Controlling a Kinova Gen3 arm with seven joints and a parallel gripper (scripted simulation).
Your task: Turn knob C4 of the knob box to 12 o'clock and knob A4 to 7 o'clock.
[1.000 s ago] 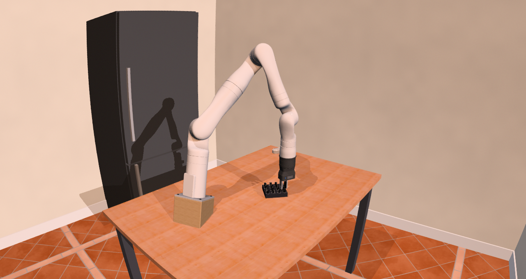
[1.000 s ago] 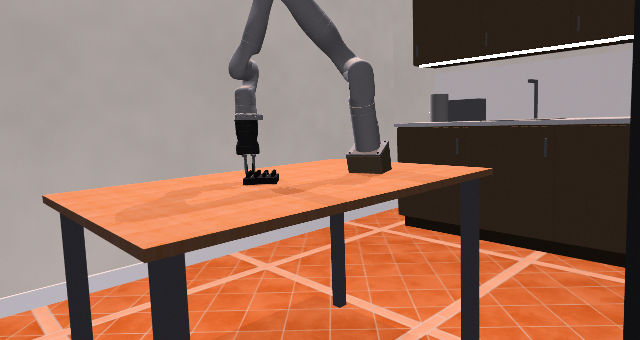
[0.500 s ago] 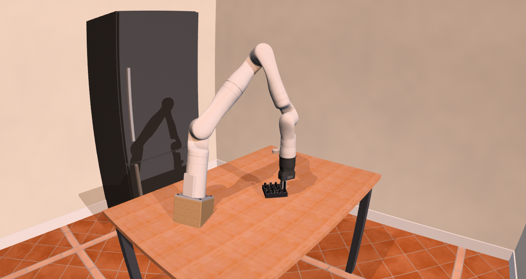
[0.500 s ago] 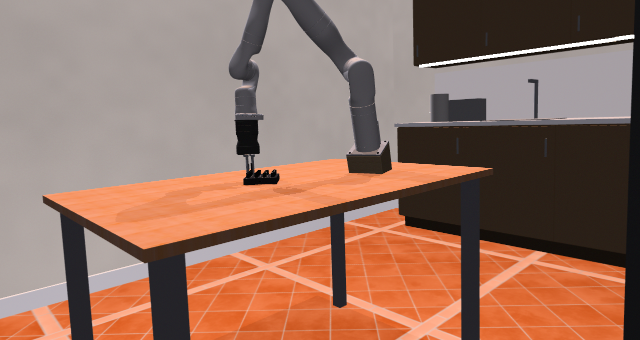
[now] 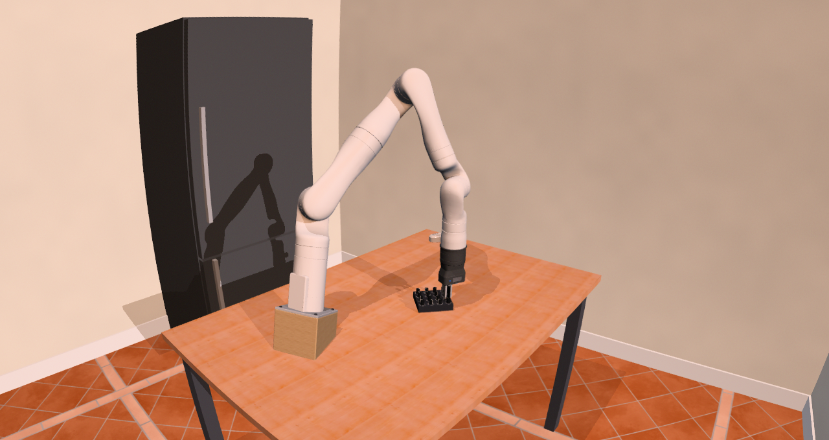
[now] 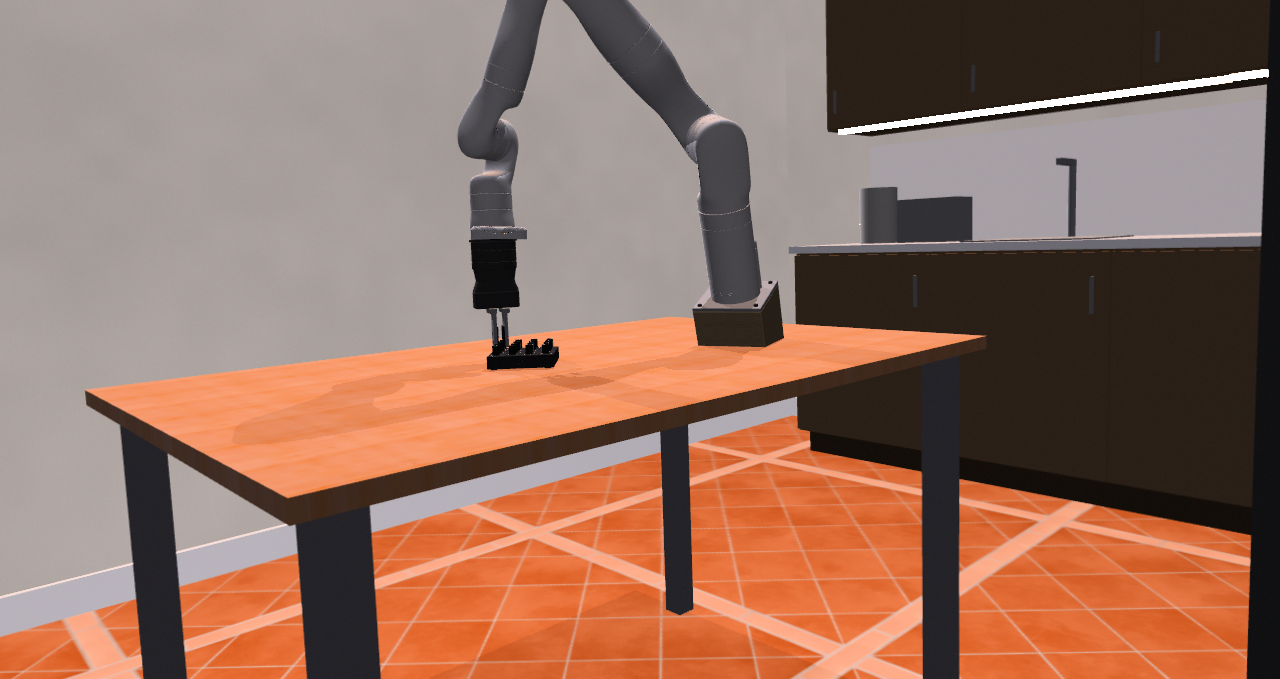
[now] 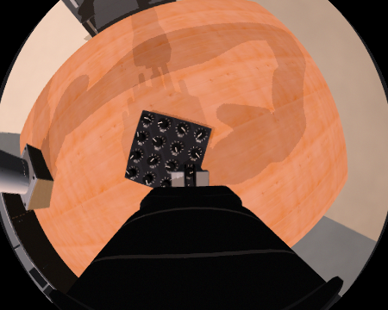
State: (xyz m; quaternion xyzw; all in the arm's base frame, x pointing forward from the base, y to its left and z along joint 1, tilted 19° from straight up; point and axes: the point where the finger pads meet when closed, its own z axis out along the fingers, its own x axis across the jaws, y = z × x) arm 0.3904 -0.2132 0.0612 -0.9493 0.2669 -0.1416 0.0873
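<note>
One hand (image 7: 187, 177) pinching corner knob (image 7: 190, 169) of knob box (image 7: 141, 139) on table (image 5: 405, 367).

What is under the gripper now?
The knob box on the table. The gripper closes on one knob at the box's edge; its fingers cover that knob, so its name and line cannot be read.

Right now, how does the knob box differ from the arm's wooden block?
The knob box is black, low and flat; the wooden base block is tan, taller and cube-like. The box carries rows of knobs, with the hand closed on a corner knob; the block carries the arm's foot. Both stand on the table.
</note>
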